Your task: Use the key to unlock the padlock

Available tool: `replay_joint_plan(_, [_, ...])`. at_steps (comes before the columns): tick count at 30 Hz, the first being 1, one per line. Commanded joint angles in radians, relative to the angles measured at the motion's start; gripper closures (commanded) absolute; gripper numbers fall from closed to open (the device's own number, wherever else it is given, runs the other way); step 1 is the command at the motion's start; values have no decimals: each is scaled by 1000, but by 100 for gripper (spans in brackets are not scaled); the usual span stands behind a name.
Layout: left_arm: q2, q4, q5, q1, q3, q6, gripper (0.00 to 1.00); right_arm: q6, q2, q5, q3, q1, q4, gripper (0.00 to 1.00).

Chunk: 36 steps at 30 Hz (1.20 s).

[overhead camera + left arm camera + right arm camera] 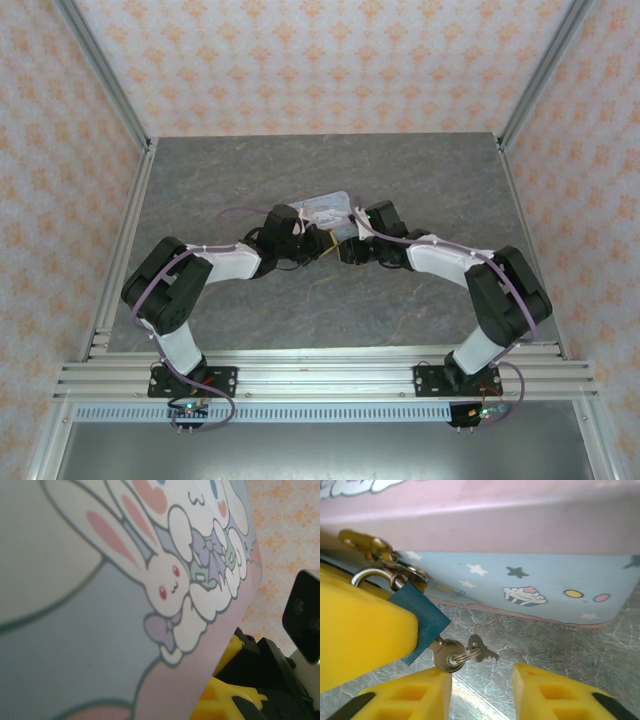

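Yellow, perhaps foam-padded end effector [482, 680]

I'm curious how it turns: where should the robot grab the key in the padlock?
Probably the key's round flat head, which sticks out of the padlock's bottom. Come from beneath, where the right end effector sits open, pinching its flat faces.

Grey marbled table [330, 310]; pale blue cartoon tin [325, 207] resting mid-table.

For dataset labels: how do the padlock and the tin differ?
The padlock is tiny and dark teal; the tin is much larger, pale blue with stars and a cupcake. The padlock sits tilted, a key in it; the tin lies flat on the table. A gold hasp joins them.
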Motion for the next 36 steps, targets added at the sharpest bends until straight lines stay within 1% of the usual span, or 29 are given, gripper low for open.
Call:
replay_joint_plan(1, [5,-54,63,-7,13,22,100,16,-79,-43,-17,-5,80,61])
replay_joint_plan(6, [-9,-105,85,-2,36,38,100,-17,-132,32,-97,-8,107,60])
replay_joint_plan(11, [-24,-153,114,4,57,55,100,-69,-147,107,-153,-7,168,60])
replay_joint_plan(23, [-22,-204,153,15,89,77,100,-142,-116,152,-126,74,154,60])
replay_joint_plan(36, [-16,-217,165,19,101,85,100,-162,-66,152,-96,90,154,61])
